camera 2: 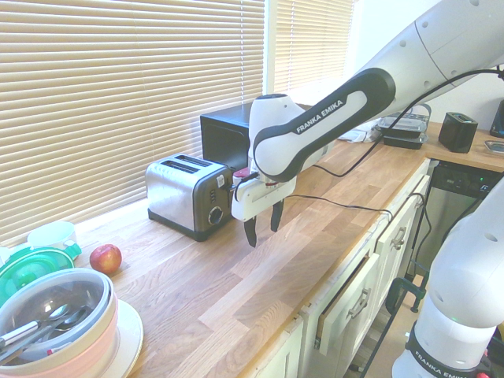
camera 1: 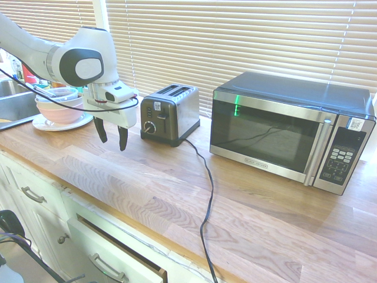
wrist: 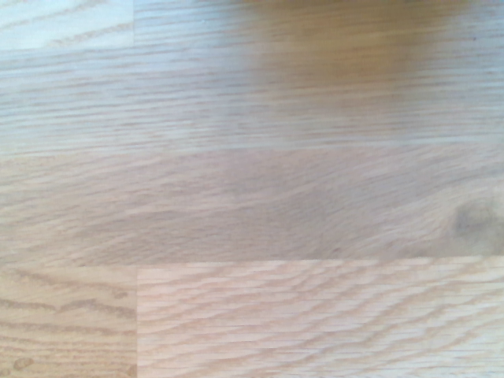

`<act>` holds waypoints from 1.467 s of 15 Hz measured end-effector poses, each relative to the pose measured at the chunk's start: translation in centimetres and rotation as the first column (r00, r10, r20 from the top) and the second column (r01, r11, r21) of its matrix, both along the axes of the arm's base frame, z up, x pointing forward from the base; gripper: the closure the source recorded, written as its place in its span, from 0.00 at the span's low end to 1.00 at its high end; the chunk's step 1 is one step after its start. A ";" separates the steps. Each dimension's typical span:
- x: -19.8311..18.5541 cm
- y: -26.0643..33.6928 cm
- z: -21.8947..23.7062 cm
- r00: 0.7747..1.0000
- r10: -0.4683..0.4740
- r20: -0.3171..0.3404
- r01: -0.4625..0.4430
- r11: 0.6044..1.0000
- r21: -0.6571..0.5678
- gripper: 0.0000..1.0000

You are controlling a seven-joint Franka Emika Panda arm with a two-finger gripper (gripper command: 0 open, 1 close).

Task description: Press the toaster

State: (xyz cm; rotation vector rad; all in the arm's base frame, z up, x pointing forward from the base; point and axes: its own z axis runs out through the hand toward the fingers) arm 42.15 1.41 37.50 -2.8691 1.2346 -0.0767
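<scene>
The toaster (camera 1: pixel 171 113) (camera 2: pixel 187 195) is a small two-slot brushed-steel box with a black end panel, a round knob and a black cord, standing on the wooden counter near the blinds. My gripper (camera 1: pixel 112 135) (camera 2: pixel 263 224) hangs open a little above the counter, just in front of the toaster's knob end, fingers pointing down with nothing between them. It does not touch the toaster. The wrist view shows only bare wood grain (wrist: pixel 252 205).
A large steel-and-black microwave (camera 1: pixel 291 130) stands beyond the toaster. Stacked bowls on a plate (camera 1: pixel 59 109) (camera 2: pixel 55 323) and a sink (camera 1: pixel 15 100) lie at the other end. A red apple (camera 2: pixel 105 257) rests by the bowls. The toaster's cord (camera 1: pixel 206 200) trails over the counter's front edge.
</scene>
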 end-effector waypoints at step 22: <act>11.9 -5.2 9.3 0.982 -0.092 0.166 0.083 0.995 0.061 0.00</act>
